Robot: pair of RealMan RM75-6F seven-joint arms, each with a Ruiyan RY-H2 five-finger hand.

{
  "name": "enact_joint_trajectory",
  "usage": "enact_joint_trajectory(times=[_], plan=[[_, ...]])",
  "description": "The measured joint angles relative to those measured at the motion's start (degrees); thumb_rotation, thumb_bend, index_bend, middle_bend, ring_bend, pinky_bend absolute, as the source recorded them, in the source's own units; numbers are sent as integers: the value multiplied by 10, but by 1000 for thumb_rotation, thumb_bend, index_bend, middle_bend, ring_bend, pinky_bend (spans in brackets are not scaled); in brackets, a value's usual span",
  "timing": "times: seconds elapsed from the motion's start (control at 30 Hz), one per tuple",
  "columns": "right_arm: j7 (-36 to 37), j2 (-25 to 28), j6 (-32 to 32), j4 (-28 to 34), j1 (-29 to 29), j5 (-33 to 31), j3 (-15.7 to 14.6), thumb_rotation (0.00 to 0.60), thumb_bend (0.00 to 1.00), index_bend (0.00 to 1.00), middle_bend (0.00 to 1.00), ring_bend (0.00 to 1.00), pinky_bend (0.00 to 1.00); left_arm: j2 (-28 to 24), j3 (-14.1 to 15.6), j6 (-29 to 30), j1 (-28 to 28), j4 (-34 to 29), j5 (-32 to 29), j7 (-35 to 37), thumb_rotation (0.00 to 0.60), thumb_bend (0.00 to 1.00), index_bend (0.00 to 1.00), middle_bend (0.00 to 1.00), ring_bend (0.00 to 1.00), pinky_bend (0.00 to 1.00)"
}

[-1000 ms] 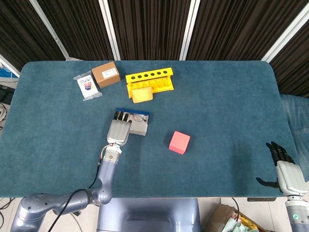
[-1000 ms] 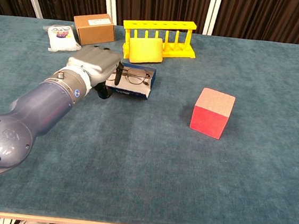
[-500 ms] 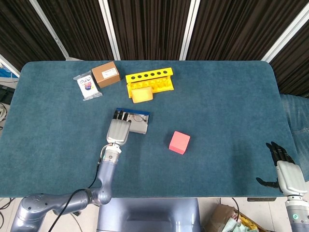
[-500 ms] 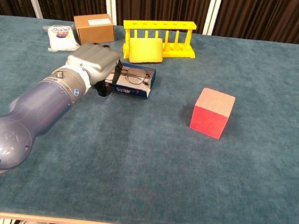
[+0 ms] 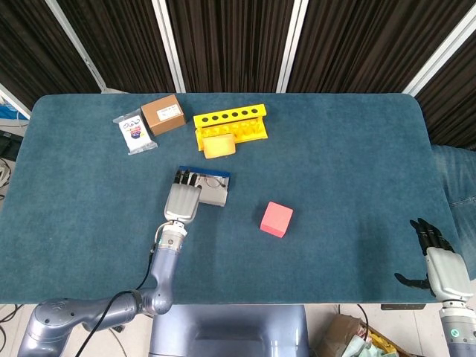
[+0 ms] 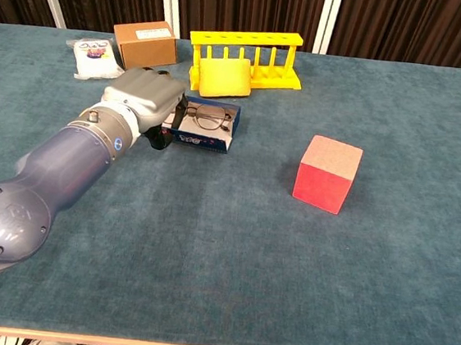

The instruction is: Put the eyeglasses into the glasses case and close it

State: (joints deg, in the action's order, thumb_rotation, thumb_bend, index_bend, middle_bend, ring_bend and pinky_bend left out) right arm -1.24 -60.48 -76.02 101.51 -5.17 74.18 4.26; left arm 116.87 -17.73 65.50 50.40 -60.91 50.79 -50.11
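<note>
The eyeglasses (image 6: pixel 208 118) lie inside the blue glasses case (image 6: pixel 207 140), which stands open at the table's middle left. From above, the glasses case (image 5: pixel 213 195) shows its grey inside, with the eyeglasses (image 5: pixel 206 180) along its far side. My left hand (image 6: pixel 143 100) is at the case's left end, fingers curled over the rim and thumb against the near left corner. In the head view the left hand (image 5: pixel 183 199) covers that end. My right hand (image 5: pixel 439 264) hangs off the table's near right corner, fingers apart, holding nothing.
A red cube (image 5: pixel 277 219) sits right of the case. Behind the case are a yellow tube rack (image 5: pixel 230 124) with a yellow block (image 5: pixel 219 146), a brown box (image 5: pixel 163 114) and a small white packet (image 5: pixel 134 133).
My left hand has not moved, and its fingertips reach just as far into the case. The case's near wall has tipped up; the glasses and right hand have hardly moved.
</note>
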Motion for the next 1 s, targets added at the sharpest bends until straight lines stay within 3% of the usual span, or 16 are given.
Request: enact_joint_trajectory(times=[0.4, 1.0], plan=[[-1, 0, 1, 2, 0, -1, 0, 600, 0, 0, 0, 0, 176, -8, -5, 6, -5, -20, -2, -5, 600, 434, 584, 215, 62, 104], [-3, -1, -3, 3, 1, -3, 1, 600, 0, 0, 0, 0, 176, -96, -17, 28, -28, -203, -87, -77, 600, 434, 585, 213, 62, 104]])
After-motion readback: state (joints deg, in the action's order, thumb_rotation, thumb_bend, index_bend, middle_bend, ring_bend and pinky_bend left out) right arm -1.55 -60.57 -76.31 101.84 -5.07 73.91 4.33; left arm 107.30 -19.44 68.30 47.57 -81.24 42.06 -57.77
